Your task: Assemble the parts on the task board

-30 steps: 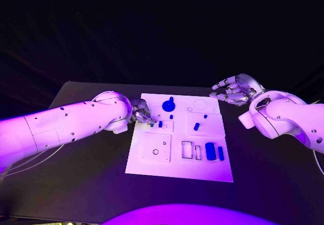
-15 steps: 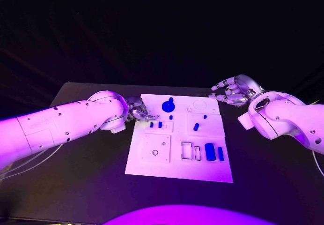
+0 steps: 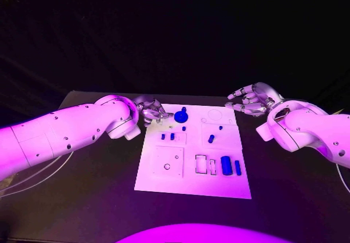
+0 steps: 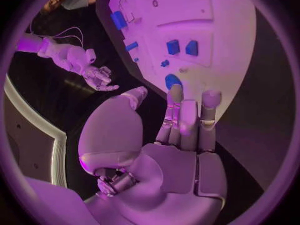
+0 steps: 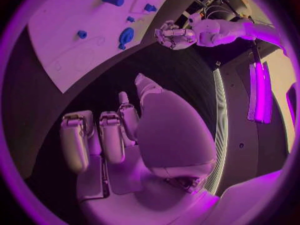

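Note:
The white task board (image 3: 166,185) lies in the middle of the black table. On it are a round blue part (image 3: 180,117), two small blue parts (image 3: 168,136) side by side, and two longer blue parts (image 3: 231,165) near the right edge. My left hand (image 3: 151,111) hovers at the board's far left corner, fingers partly bent and spread, thumb apart, holding nothing (image 4: 185,120). My right hand (image 3: 248,99) hangs beyond the board's far right corner with its fingers loosely spread and nothing in them (image 5: 103,137). The board (image 4: 212,25) and the round part (image 4: 171,80) lie ahead of the left fingertips.
More small blue parts (image 3: 211,138) sit in the board's right middle. A square recess with a hole (image 3: 168,164) and narrow slots (image 3: 202,163) are in the near half. Bare black table (image 3: 87,192) surrounds the board.
My left hand has drawn back from the two small blue parts toward the board's far left corner, leaving them on the board. The right hand has barely moved.

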